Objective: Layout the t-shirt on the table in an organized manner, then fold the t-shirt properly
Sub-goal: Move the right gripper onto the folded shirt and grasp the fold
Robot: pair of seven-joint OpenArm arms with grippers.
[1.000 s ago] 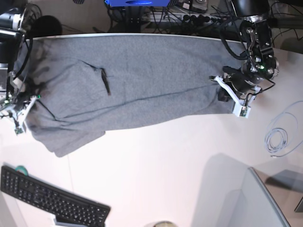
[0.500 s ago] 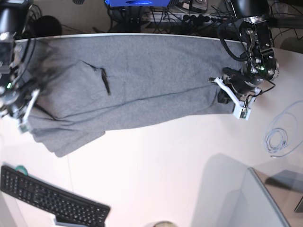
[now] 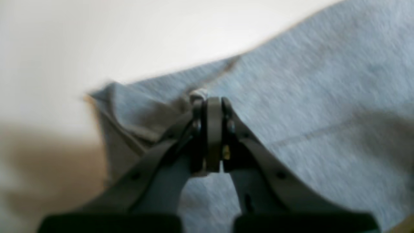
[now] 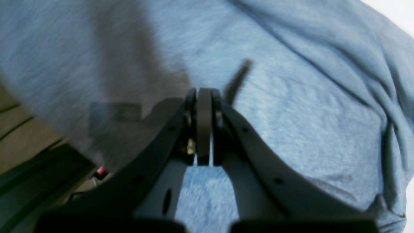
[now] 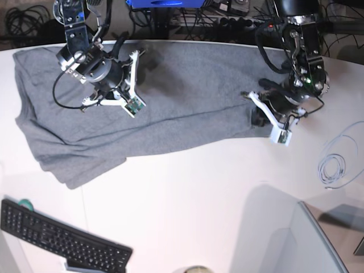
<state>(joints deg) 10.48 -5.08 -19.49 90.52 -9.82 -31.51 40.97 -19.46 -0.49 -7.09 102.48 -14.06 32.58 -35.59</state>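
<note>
The grey t-shirt lies spread lengthwise across the far part of the white table, with a sleeve reaching the far left and a fold along its near left edge. My left gripper is shut on the shirt's right edge, and the cloth bunches up at its tips. My right gripper hovers over the shirt's upper left part. Its jaws are shut with nothing between them, and the blurred fabric lies below.
A black keyboard sits at the near left corner. A coiled white cable lies at the right. A grey slanted panel fills the near right. Dark cables and power strips run behind the table's far edge.
My right arm has swung from the shirt's left edge up and rightward over the shirt. The shirt's left side now lies spread further left. My left gripper has edged slightly left.
</note>
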